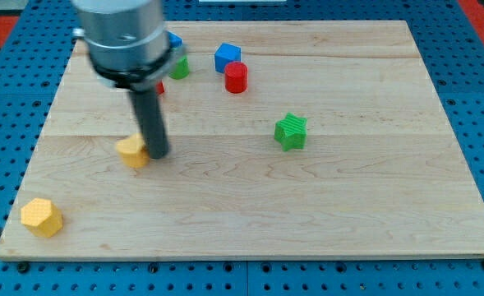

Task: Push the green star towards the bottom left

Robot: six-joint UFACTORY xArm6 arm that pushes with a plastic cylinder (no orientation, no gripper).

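The green star (291,131) lies on the wooden board (348,214), right of centre. My tip (159,154) rests on the board at the left, touching the right side of a small yellow block (131,151). The green star is far to the right of the tip and a little above it. The arm's grey body (122,37) fills the top left of the view.
A blue cube (228,57) and a red cylinder (236,77) sit near the top centre. A green block (179,68), a blue block (174,41) and a red block (159,87) are partly hidden behind the arm. A yellow hexagonal block (42,217) lies at the bottom left corner.
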